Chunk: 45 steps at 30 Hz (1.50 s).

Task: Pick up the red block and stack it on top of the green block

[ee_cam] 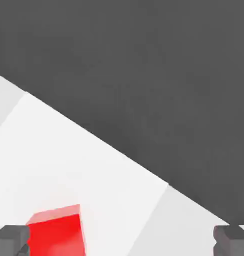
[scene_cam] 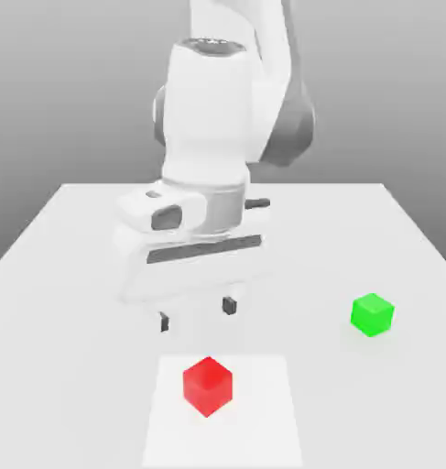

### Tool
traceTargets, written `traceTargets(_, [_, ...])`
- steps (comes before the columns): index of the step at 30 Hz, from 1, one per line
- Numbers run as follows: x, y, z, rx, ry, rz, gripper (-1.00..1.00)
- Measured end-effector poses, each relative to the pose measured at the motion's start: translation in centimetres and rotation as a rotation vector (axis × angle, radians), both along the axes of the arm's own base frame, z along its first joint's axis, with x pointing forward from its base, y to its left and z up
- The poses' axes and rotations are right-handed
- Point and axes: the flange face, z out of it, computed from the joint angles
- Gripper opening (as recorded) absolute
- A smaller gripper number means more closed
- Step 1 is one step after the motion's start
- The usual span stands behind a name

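The hand hovers wide open and empty near the red cube, which sits on a white square patch of the pale desk, the green cube toward the exterior view's right, grey backdrop behind.

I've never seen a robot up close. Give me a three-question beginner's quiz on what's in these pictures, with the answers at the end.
1. True or false: the red block sits on the white square.

2. Multiple choice: how do the gripper's fingers stand?
A) Shut on the green block
B) Open, holding nothing
C) Shut on the red block

3. Fill in the blank: in the exterior view, the green block lies toward that view's ______ side, away from the red block.

Key: 1. True; 2. B; 3. right
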Motion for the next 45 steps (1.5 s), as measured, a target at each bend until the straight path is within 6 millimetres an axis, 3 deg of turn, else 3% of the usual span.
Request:
traceTargets(2, [-1.4,0.1,-3.2,0.022,0.050,0.052,0.00])
traceTargets(8, [-1.9,0.1,-9.4,0.030,0.066,0.067,0.00])
traceTargets(9, [-1.9,0.1,-10.1,0.029,0.067,0.068,-1.00])
traceTargets(16, [-2.0,0.1,-10.1,0.030,0.068,0.068,-1.00])
traceTargets(22, [-1.9,0.1,-4.9,0.030,0.068,0.068,-1.00])
traceTargets(25, [-2.3,4.2,-2.8,0.038,0.062,0.046,-1.00])
traceTargets(29, [-4.0,11.2,-0.8,0.052,0.056,-0.014,-1.00])
traceTargets(36, [-10.3,21.4,0.9,0.061,0.059,-0.135,-1.00])
traceTargets(43, [-19.2,28.2,0.2,0.044,0.063,-0.253,-1.00])
traceTargets(45, [-19.9,28.5,-0.3,0.026,0.056,-0.273,-1.00])
